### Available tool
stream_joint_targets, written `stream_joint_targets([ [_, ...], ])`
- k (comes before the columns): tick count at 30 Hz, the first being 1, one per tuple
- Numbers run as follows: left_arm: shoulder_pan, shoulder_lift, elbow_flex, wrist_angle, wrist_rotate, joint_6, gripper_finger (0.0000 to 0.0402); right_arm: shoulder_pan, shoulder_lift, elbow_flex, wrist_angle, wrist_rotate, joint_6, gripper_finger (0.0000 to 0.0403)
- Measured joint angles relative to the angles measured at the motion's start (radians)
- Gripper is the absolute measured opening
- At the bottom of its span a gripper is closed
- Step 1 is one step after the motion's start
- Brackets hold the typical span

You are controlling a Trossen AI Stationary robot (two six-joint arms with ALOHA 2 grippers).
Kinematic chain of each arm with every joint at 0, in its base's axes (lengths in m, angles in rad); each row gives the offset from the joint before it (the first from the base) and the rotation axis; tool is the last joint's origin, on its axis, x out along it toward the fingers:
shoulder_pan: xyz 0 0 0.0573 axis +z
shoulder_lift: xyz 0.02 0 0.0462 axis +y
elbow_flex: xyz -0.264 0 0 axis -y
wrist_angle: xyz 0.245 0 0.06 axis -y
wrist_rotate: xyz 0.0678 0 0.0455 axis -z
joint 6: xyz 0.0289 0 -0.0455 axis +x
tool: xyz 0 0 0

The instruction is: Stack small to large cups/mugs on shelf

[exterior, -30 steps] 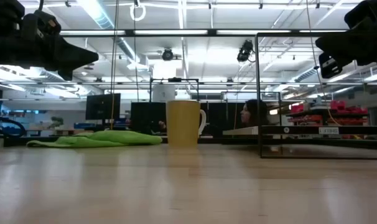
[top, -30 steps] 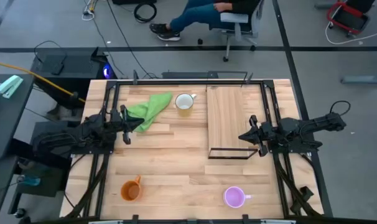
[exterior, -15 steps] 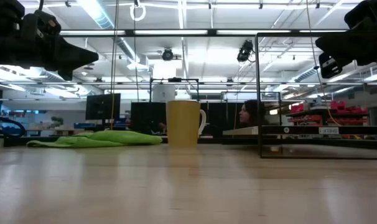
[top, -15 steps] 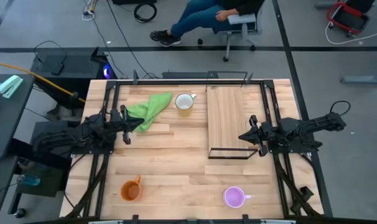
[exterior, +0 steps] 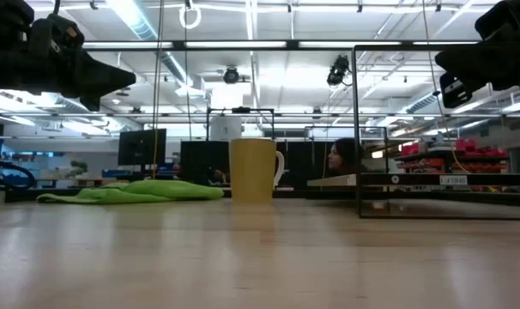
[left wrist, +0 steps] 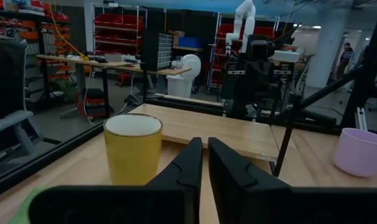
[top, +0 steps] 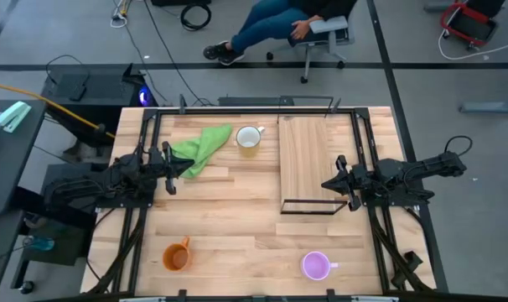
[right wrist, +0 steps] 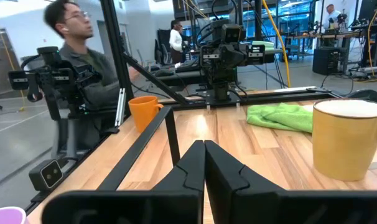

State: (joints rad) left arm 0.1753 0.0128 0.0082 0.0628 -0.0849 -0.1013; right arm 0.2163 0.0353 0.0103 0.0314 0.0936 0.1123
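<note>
The yellow mug with a white inside (top: 249, 138) stands upright on the tabletop at the far middle, also in the low view (exterior: 253, 170). The orange mug (top: 177, 257) stands near the front left. The light purple mug (top: 316, 266) stands near the front right. The shelf board (top: 308, 159) lies flat at the far right, its black frame (top: 313, 206) at the near end. My left gripper (top: 168, 164) hangs shut and empty above the table's left side. My right gripper (top: 327, 184) hangs shut and empty above the shelf's right part.
A green cloth (top: 199, 149) lies crumpled left of the yellow mug, close to my left gripper. A black frame rail runs round the table's edges (top: 254, 105). A person sits on a chair (top: 321, 25) beyond the far edge. Bare tabletop lies in the middle (top: 237, 210).
</note>
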Motion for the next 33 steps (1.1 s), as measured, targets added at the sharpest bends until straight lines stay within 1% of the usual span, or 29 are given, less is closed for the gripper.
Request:
stream_joint_targets([
  [8, 0.000, 0.000, 0.000, 0.000, 0.000, 0.000, 0.0025, 0.000, 0.000, 0.000, 0.000, 0.000, 0.000, 0.0014],
  [19, 0.000, 0.000, 0.000, 0.000, 0.000, 0.000, 0.0036, 0.000, 0.000, 0.000, 0.000, 0.000, 0.000, 0.0014],
  [29, 0.000, 0.000, 0.000, 0.000, 0.000, 0.000, 0.0028, 0.000, 0.000, 0.000, 0.000, 0.000, 0.000, 0.0014],
  [33, 0.000, 0.000, 0.000, 0.000, 0.000, 0.000, 0.0031, 0.000, 0.000, 0.000, 0.000, 0.000, 0.000, 0.0014],
])
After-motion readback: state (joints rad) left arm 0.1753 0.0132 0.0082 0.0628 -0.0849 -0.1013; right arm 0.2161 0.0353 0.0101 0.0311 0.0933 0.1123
